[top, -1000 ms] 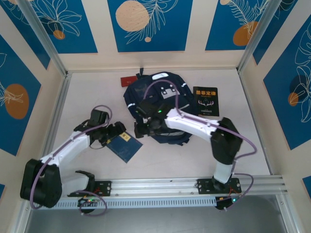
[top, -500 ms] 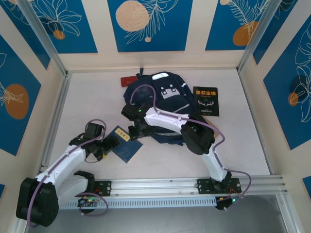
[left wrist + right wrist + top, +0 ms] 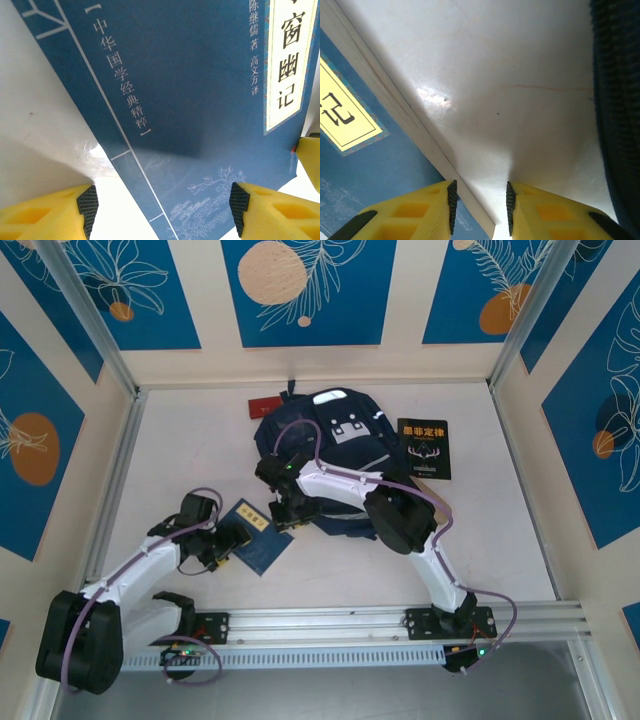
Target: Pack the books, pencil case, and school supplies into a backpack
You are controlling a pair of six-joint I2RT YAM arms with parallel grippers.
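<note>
Navy backpack (image 3: pixel 336 452) lying flat at the middle of the white surface (image 3: pixel 190 440), toward the back wall, its white-grey patches facing up; whether its compartments are open, and what they hold, cannot be made out from above. Both books lie outside it on the surface. The black book (image 3: pixel 424 448), with yellow-orange characters on its cover, lies just beside the backpack's right edge. The blue book (image 3: pixel 256 537) lies flat and turned at an angle, just off the backpack's near-left corner, between the two hands. A small red item (image 3: pixel 264 406) lies near the backpack's far-left corner. The right hand (image 3: pixel 286 516) is lowered at the gap between blue book and backpack; in the right wrist view its yellow fingers (image 3: pixel 427 210) stand close together with a narrow gap, the book's white page edge running into that gap, bare surface showing beside it, and the dark backpack fabric at the right margin. The left hand (image 3: pixel 232 542) sits at the blue book's left side; in the left wrist view its fingers (image 3: pixel 50 212) are spread wide, one over bare surface, the other over the printed cover, holding nothing.
</note>
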